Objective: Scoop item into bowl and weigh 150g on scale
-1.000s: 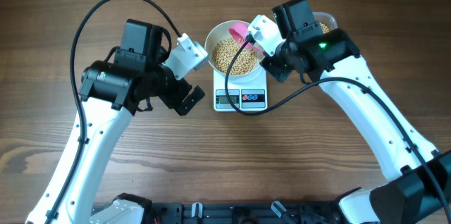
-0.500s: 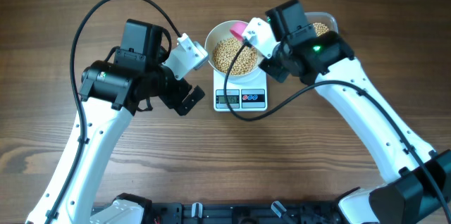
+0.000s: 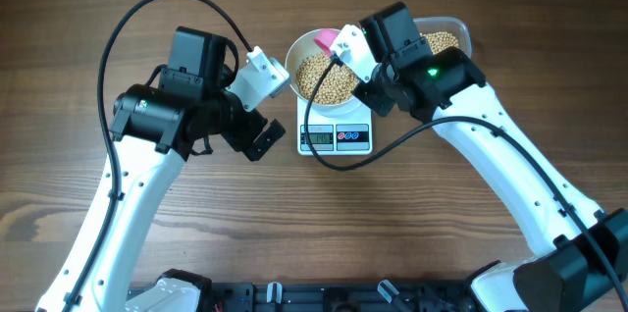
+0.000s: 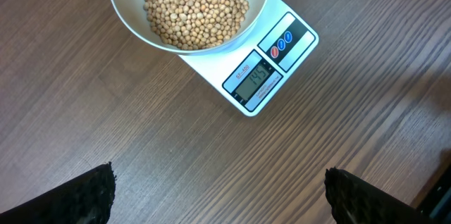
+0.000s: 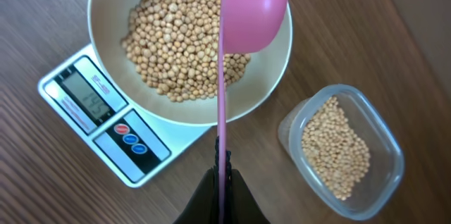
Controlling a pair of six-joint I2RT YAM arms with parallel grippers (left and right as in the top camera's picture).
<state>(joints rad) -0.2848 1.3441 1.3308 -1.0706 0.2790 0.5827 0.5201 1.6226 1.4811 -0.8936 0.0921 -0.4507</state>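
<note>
The white bowl stands on the scale, holding a heap of tan beans. My right gripper is shut on the thin handle of a pink spoon, whose head hangs over the bowl's far rim. In the right wrist view the spoon shows no beans, and the gripper pinches the handle low down above the bowl and scale. My left gripper stands open left of the scale, its fingers wide apart over bare wood. The scale's display looks like 145.
A clear plastic tub with more beans sits right of the bowl, partly hidden under the right arm in the overhead view. A black cable hangs from each arm, and the right arm's loops over the bowl's edge and the scale.
The right gripper has carried the pink spoon leftward along the bowl's far rim. The left arm has not moved.
</note>
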